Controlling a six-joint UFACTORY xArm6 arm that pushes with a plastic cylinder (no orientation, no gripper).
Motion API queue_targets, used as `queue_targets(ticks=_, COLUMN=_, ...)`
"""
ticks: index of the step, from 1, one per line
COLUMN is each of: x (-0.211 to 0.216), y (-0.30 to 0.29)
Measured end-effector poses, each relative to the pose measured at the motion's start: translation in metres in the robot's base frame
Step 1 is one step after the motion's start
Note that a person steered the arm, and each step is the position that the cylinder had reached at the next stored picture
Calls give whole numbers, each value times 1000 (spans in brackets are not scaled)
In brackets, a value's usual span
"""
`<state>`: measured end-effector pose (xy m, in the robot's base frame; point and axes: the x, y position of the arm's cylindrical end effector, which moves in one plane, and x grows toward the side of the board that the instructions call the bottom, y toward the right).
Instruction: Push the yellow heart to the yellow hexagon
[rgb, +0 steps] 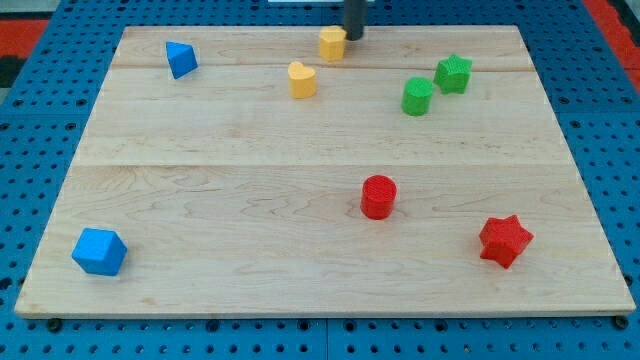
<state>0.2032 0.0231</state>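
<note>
The yellow heart (302, 80) lies on the wooden board (230, 200) near the view's top, left of centre. The yellow hexagon (332, 43) sits just above and to its right, a small gap between them. My tip (353, 37) comes down from the view's top edge and ends right beside the hexagon's right side, close to or touching it. The heart is below and to the left of my tip.
A blue triangular block (180, 59) sits at the top left and a blue block (99, 251) at the bottom left. A green cylinder (417, 96) and green star (453, 73) sit at the top right. A red cylinder (378, 196) and red star (504, 240) sit lower right.
</note>
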Motion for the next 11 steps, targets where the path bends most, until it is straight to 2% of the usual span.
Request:
queue_targets(ticks=1, x=0, y=-24)
queue_targets(ticks=2, x=3, y=2)
queue_targets(ticks=5, x=121, y=-1)
queue_targets(ticks=6, x=144, y=-15)
queue_targets(ticks=7, x=119, y=-51)
queue_targets(ticks=9, x=83, y=-42)
queue_targets(ticks=11, x=72, y=-18)
